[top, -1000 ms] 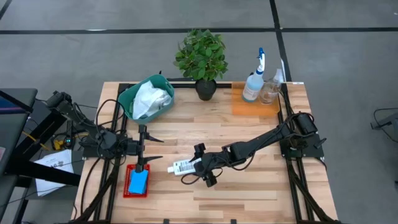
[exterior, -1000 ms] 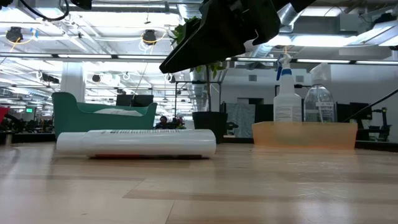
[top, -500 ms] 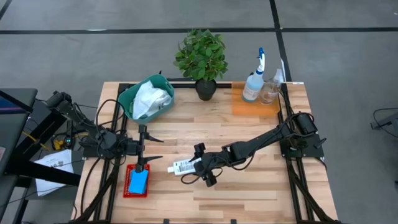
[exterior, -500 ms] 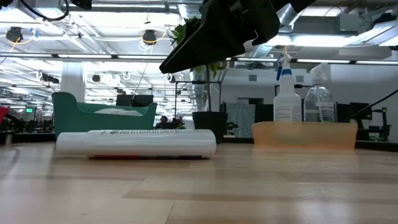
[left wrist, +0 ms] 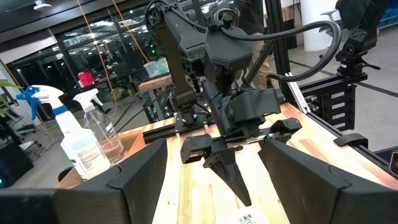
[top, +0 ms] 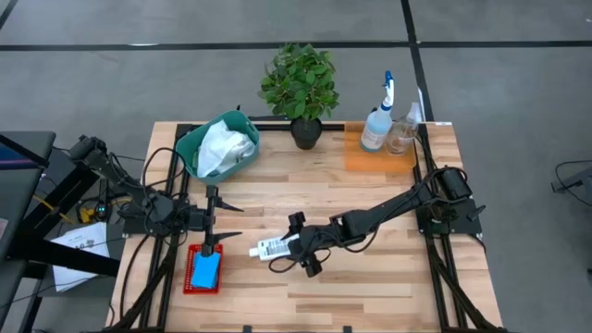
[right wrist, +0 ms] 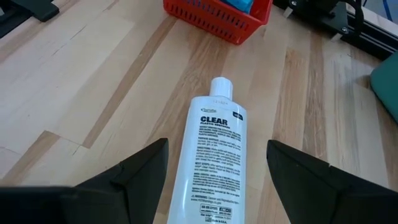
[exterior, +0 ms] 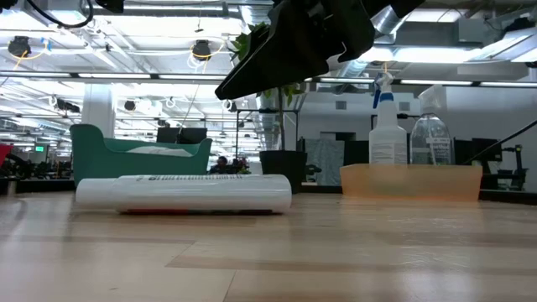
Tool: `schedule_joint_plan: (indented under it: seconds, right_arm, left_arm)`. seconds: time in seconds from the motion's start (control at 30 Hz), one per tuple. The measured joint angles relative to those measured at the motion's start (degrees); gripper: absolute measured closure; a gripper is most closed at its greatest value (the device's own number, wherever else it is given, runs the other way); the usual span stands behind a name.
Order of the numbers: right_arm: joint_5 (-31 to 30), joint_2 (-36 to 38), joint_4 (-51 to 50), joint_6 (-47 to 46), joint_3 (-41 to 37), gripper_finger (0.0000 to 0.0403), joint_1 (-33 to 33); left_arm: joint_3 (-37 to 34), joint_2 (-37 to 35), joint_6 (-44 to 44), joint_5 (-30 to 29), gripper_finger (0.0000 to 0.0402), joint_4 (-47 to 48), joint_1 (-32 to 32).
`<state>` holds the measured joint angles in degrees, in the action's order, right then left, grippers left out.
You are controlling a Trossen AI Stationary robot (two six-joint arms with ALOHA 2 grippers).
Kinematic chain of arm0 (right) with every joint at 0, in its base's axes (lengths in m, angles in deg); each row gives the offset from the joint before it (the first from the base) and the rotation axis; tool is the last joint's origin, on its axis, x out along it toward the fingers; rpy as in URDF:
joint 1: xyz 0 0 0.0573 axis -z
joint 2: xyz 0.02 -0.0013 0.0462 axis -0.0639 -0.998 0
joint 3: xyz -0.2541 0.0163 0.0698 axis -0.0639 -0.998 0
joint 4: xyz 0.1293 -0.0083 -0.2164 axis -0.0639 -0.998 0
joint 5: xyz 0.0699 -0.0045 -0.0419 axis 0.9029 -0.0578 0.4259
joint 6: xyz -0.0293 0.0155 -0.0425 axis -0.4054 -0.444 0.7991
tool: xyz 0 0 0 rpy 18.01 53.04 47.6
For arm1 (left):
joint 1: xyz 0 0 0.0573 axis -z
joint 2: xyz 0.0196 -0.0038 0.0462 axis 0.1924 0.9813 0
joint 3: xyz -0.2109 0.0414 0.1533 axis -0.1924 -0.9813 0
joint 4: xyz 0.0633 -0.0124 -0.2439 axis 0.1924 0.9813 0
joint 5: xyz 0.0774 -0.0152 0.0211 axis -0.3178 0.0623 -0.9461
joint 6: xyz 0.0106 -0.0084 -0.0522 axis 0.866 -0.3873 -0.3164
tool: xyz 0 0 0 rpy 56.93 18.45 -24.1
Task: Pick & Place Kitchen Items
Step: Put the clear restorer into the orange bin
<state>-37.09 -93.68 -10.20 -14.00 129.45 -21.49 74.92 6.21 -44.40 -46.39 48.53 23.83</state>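
Right wrist view alone reads label: small white bottle flat on tabletop, cap toward red basket. High view places right gripper over that bottle, jaws wide, straddling it, not gripping. Low view: bottle lying level, dark arm above. Left gripper waits by basket holding blue sponge, jaws wide. Spray bottles stand on far corner.

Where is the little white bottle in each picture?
High view: white bottle lies on its side mid-table, right by the open right gripper.
Low view: lying across the left.
Left wrist view: only a label corner at the bottom edge.
Right wrist view: centre, cap towards the red basket.
Shared landmark: the red basket.
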Motion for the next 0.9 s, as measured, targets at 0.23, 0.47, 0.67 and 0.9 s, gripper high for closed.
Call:
schedule_joint_plan:
  seconds: [0.23, 0.47, 0.67, 0.9]
  right_arm:
    - [0.01, 0.00, 0.01, -0.72, 0.00, 0.0138, -0.04]
    - [0.01, 0.00, 0.01, -0.90, 0.00, 0.0138, -0.04]
    - [0.01, 0.00, 0.00, -0.90, 0.00, 0.0138, -0.04]
    - [0.01, 0.31, -1.09, -0.90, 0.00, 0.0138, -0.04]
  left_arm:
    - [0.00, 0.00, 0.00, 0.00, 0.0137, 0.02, 0.02]
    - [0.00, 0.01, 0.00, 0.00, 0.0137, 0.01, 0.02]
    - [0.00, 0.02, -1.49, -0.60, 0.0137, -0.60, 0.00]
    - [0.06, 0.02, -4.38, -3.13, 0.0137, -1.81, 0.02]
